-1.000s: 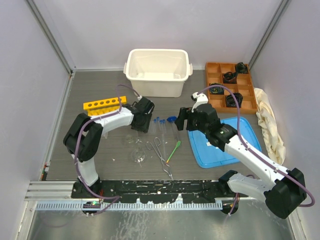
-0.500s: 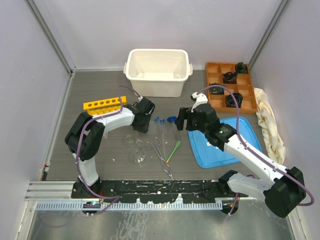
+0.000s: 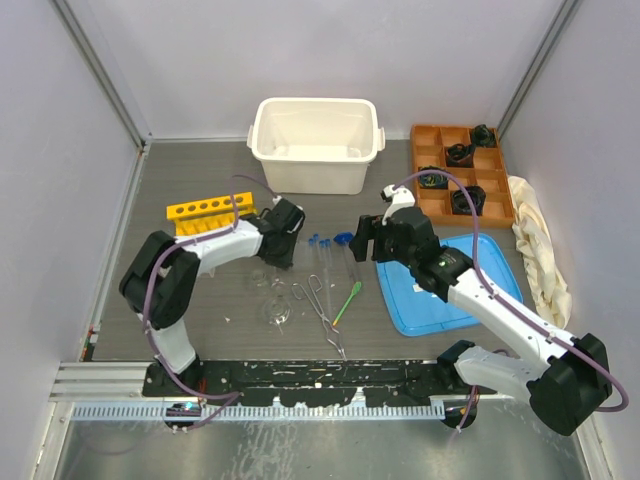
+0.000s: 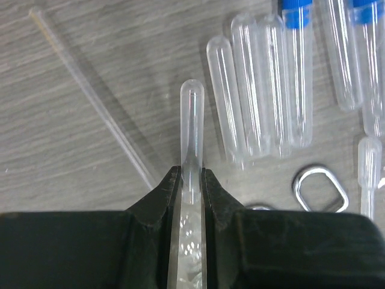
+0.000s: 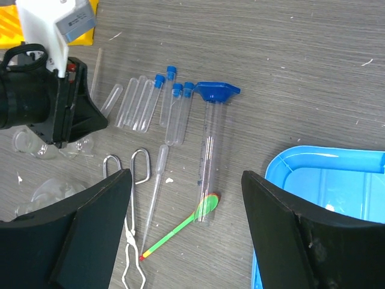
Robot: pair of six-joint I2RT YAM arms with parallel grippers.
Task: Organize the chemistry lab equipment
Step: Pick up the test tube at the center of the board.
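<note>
My left gripper (image 4: 192,176) is shut on a clear uncapped test tube (image 4: 192,114), which pokes out ahead of the jaws just above the table. To its right lie more clear tubes (image 4: 252,90) and blue-capped test tubes (image 4: 298,72). My right gripper (image 5: 185,177) hangs open over the blue-based cylinder (image 5: 210,150), green spatula (image 5: 180,226), metal tongs (image 5: 129,229) and a pipette (image 5: 155,180). The yellow rack (image 3: 208,210) sits behind the left gripper (image 3: 283,245). Small glass flasks (image 3: 277,305) stand nearer the front.
A white bin (image 3: 316,142) stands at the back centre. An orange compartment tray (image 3: 445,135) with black objects is at back right, a cream cloth (image 3: 540,250) beside it. A blue lid (image 3: 445,290) lies under the right arm. A thin glass rod (image 4: 90,84) lies left of the held tube.
The left gripper's jaws have closed on the clear test tube, and that arm's elbow has shifted a little to the left. The right arm has not moved.
</note>
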